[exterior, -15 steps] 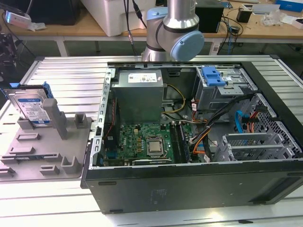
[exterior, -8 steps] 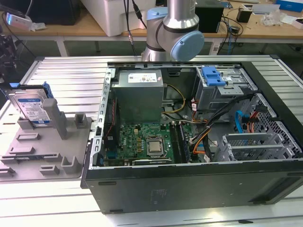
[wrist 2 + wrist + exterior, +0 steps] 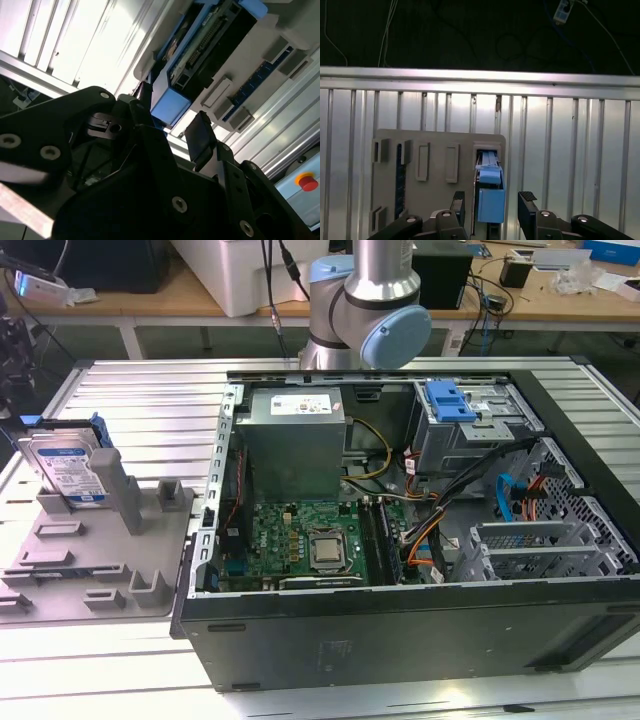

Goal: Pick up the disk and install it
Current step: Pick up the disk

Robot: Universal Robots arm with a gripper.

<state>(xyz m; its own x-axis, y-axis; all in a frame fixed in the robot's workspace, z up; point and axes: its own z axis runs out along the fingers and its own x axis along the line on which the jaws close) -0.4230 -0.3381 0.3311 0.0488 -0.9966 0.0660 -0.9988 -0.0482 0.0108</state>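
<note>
The disk (image 3: 65,470) is a silver drive with a white-and-blue label and blue rails. It stands on edge in a grey holder (image 3: 100,550) at the exterior view's left. In the first wrist view my gripper (image 3: 492,202) is open. Its two dark fingertips (image 3: 526,201) stand one on each side of the disk's blue end rail (image 3: 490,205), with a gap on both sides. The second wrist view shows the gripper (image 3: 172,122) beside the blue rail (image 3: 170,107) and the disk's circuit-board face (image 3: 210,40).
An open computer case (image 3: 400,640) lies to the holder's right, holding a grey power-supply box (image 3: 295,440), a motherboard (image 3: 310,540) and a drive cage with a blue bracket (image 3: 450,400). Ribbed aluminium table (image 3: 570,150) surrounds the holder. A red stop button (image 3: 306,180) is nearby.
</note>
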